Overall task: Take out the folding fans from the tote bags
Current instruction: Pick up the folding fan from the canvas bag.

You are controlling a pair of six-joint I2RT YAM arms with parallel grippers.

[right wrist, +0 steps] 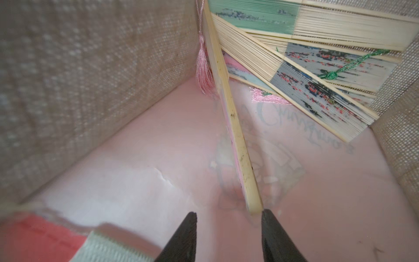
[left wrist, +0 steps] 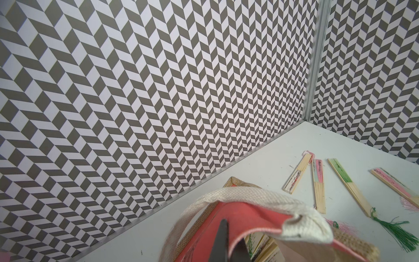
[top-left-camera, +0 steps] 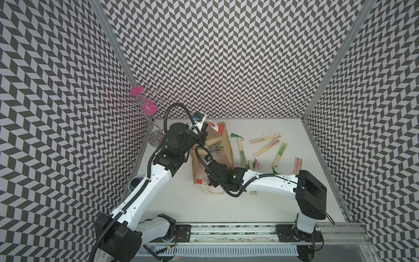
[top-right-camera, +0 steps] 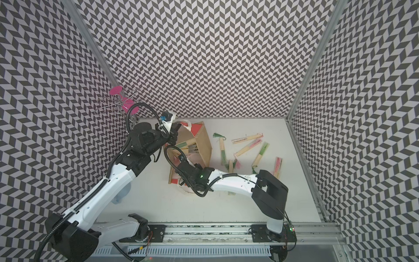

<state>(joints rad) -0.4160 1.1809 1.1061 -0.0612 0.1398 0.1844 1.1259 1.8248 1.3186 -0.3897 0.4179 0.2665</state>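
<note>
Tote bag on the desk, left of centre, mouth open. The left arm's jaws are clenched on the bag's red-orange rim trim, beside a white handle. The right arm's jaws reach into the bag and stand apart, grasping nothing. The near end of one pink-edged fan touches one fingertip. More folding fans are stacked deep inside against the woven wall. Several others lie scattered on the desk to the right of the bag, the nearest close beside it. A wire stand with pink discs occupies the far left corner.
</note>
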